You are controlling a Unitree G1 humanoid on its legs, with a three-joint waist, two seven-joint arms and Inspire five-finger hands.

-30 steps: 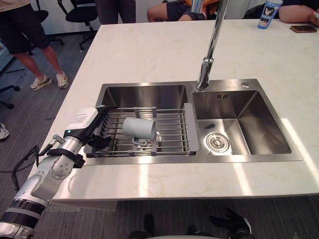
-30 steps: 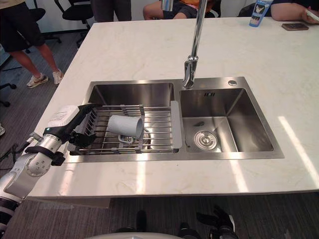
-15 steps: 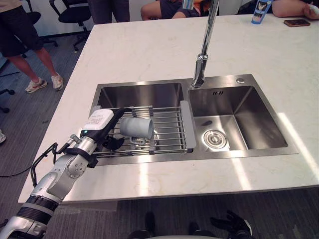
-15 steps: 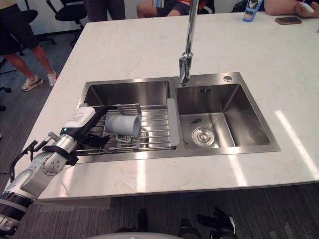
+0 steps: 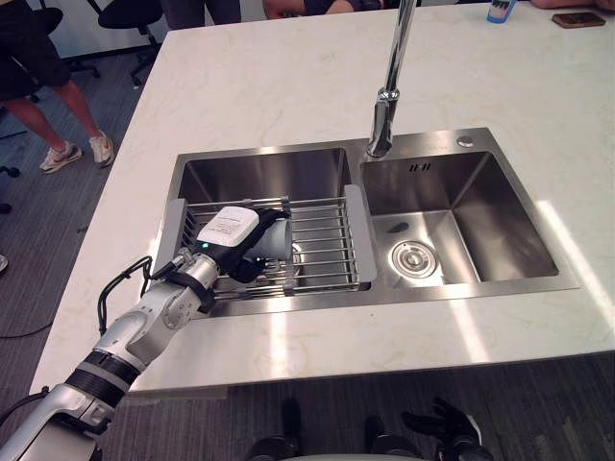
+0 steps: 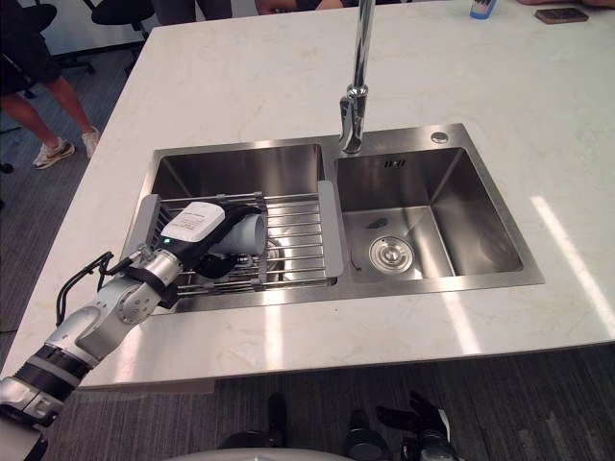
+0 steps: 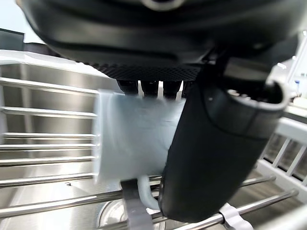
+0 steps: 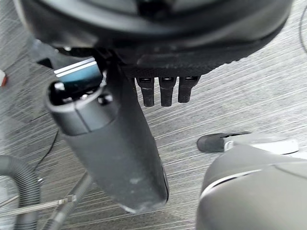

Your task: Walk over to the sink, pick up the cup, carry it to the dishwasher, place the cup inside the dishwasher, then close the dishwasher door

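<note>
Pale grey ceramic or plastic, the cup lies on its side on the wire rack over the left basin of the steel sink. It is probably light, rigid and smooth, so a loose grip may slip. The cylindrical body is the best place to hold. The handle points down at the rack bars and may snag on lifting.

The left hand straddles the cup, thumb across one side and fingers extended past the other, not yet clamped. The right hand hangs relaxed over the floor, holding nothing.

The faucet stands at the back of the sink, between the basins, clear of a straight lift. The rack's raised end frames border the cup.
</note>
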